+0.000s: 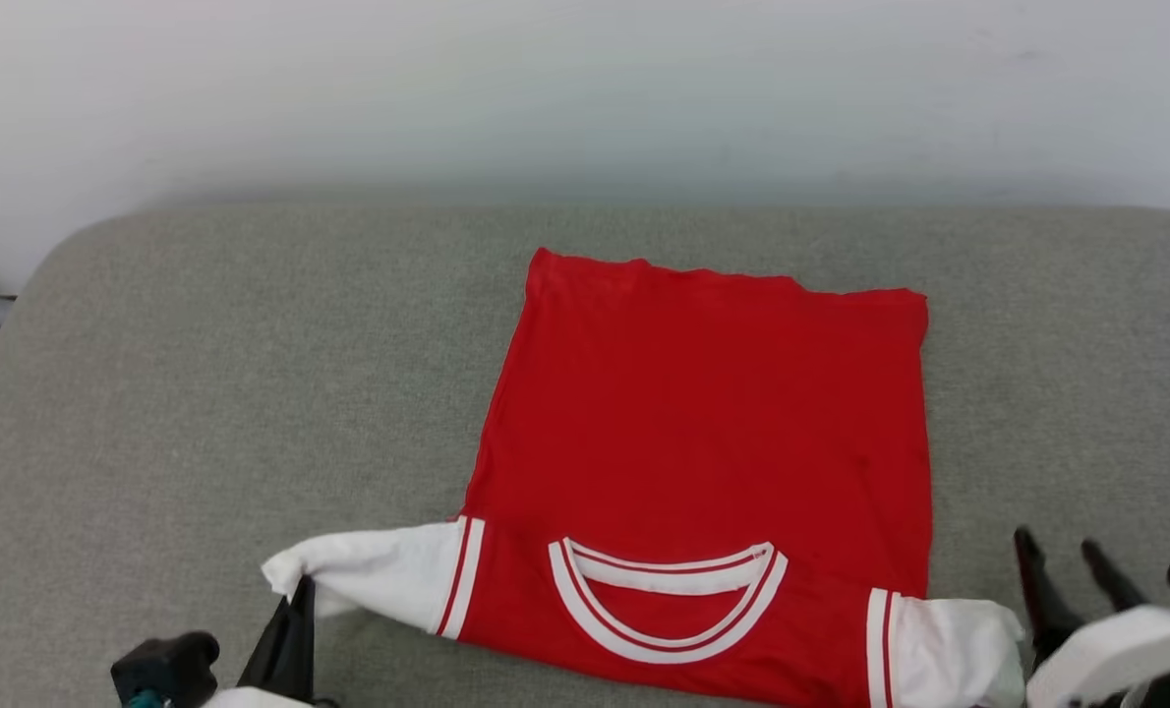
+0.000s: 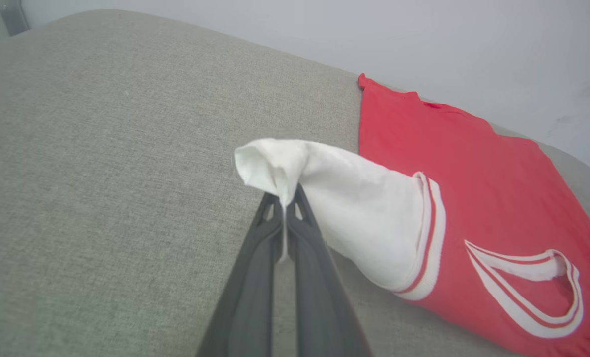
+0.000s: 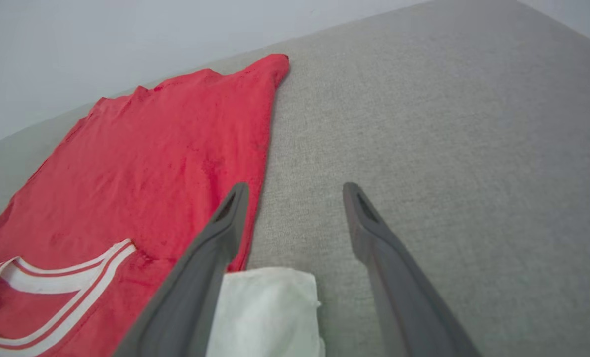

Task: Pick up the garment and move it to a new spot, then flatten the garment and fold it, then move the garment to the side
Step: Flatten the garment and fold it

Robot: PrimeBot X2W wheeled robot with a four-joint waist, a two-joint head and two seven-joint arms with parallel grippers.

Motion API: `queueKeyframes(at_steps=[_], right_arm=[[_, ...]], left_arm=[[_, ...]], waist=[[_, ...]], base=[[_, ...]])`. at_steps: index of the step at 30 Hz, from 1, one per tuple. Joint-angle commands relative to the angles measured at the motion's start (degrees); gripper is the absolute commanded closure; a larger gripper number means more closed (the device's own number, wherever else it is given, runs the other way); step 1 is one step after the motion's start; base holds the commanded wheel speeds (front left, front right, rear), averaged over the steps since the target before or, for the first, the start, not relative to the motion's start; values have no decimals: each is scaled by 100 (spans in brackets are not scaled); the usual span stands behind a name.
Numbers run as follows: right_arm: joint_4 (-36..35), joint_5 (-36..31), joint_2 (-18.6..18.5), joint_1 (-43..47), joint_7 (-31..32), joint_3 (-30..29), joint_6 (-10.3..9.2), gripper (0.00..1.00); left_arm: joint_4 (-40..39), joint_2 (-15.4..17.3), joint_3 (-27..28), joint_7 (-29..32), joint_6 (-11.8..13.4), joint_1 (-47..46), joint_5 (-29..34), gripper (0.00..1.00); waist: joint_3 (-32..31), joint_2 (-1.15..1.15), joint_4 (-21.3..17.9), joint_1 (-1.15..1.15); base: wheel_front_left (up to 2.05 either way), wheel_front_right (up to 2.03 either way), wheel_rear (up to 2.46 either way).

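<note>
While the garment (image 1: 703, 423) lies spread on the grey padded surface (image 1: 202, 393), plain red side uppermost, its striped collar (image 1: 666, 605) faces the robot and its hem runs toward the pale wall (image 1: 585, 88). It sits right of centre in the head view.

Left gripper (image 2: 285, 199): jaws pressed together on the tip of the white left-hand sleeve (image 2: 359, 203), with a sliver of white cloth showing between the fingers. That sleeve is drawn out sideways from the body of the shirt and bunched at the pinch point (its cuff folds over the fingertips).

Right gripper (image 3: 296, 188): fingers spread wide, nothing between them. The white right-hand sleeve (image 3: 270, 307) lies crumpled on the surface below the fingers; whether a finger touches it cannot be told. The inner finger overlaps the red side edge in the right wrist view.
</note>
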Motion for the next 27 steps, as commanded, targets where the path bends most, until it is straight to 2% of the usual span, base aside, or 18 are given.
queueKeyframes(at_steps=[1,4,8,11,15,16,22,27], right_arm=[[150,-96,-89,-338,-58,-72,-4,0],[576,-105,-253,-1037,-38,-218,-4,0],[1312,-33,-624,-2005,242,-304,-4,0],[1850,27,-894,-2682,676,-269,-4,0],[2435,5,-1201,-3498,1549,-267,-4,0],[2435,5,-1201,-3498,1549,-267,-4,0],[2915,-167,-1529,-4539,2659,-344,-4,0],[3106,-376,-1638,-5038,3093,-354,-3,0]], left_arm=[[-76,-19,-34,-13,24,-137,24,100],[-224,-47,-96,-7,9,-316,56,100],[-390,-43,-282,13,-134,-639,156,100],[-442,-73,-394,-28,-227,-901,204,100],[-487,-129,-545,-92,-330,-1213,268,100],[-487,-129,-545,-92,-330,-1213,268,100],[-520,-264,-760,-208,-463,-1590,340,100],[-419,-316,-867,-287,-576,-1839,343,100]], waist=[[152,0,87,0],[381,0,204,0],[786,0,452,0],[1063,0,647,0],[1385,0,883,0],[1385,0,883,0],[1818,0,1151,0],[2094,0,1317,0]], base=[[0,0,0],[0,0,0],[0,0,0],[0,0,0],[0,0,0],[0,0,0],[0,0,0],[0,0,0]])
